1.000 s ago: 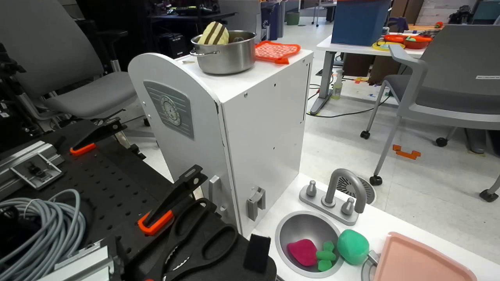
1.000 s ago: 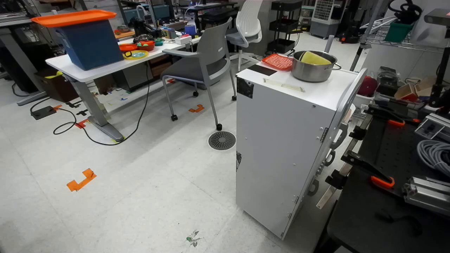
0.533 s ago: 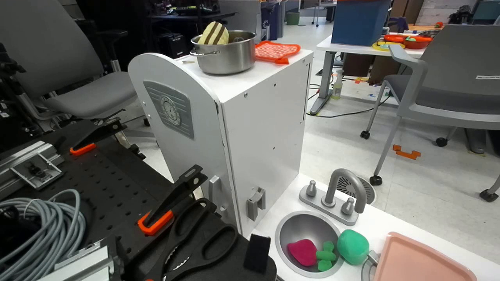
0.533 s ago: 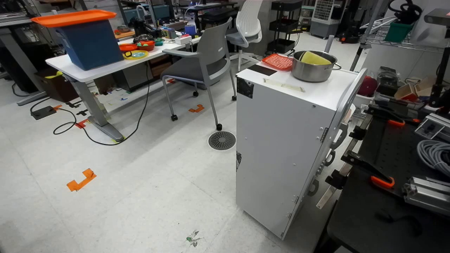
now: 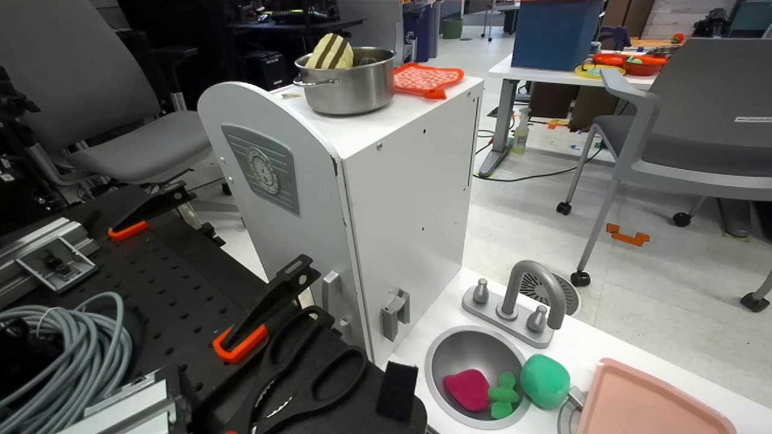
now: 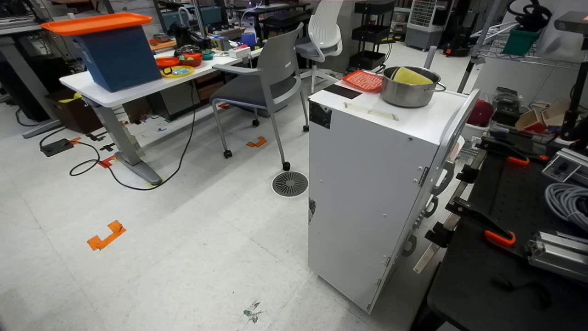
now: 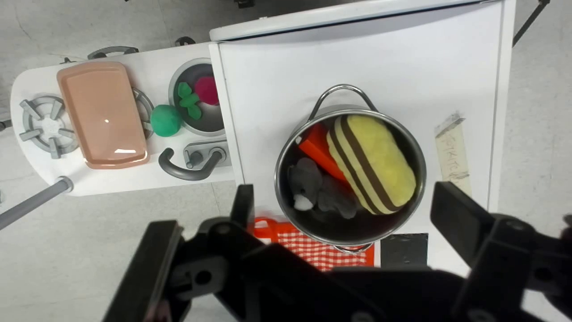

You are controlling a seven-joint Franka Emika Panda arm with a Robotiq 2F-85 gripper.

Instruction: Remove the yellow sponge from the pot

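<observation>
Pot (image 5: 356,93) stood upright on the white top of a cabinet (image 5: 410,181). Yellow sponge (image 7: 380,165), pale yellow with dark brown stripes, was inside the pot, tilted; in the wrist view it took up the right part of the pot's mouth. In an exterior view the sponge's upper part (image 5: 330,51) rose above the pot's rim. Also within the pot, left of the sponge in the wrist view: a red-orange block (image 7: 324,152), partly covered by the sponge, and a grey plush item (image 7: 306,179) with a white tip.

Gripper (image 7: 342,197) was above the pot. Its fingers (image 7: 460,219) stood wide apart, one tip left of the pot's outline and one right of it in the wrist view. Height over the pot could not be read.

Just beside the pot: a red-and-white checked cloth (image 7: 310,243), overlapped by one pot handle in the wrist view. Right of the pot, same view: a tape strip (image 7: 453,154).

Well apart from the pot, and lower than it: a grey sink (image 5: 467,346) containing a magenta item (image 5: 467,389) and a green item (image 5: 503,395). Farther from the pot: a green ball (image 5: 545,381), then a pink tray (image 5: 654,401).
</observation>
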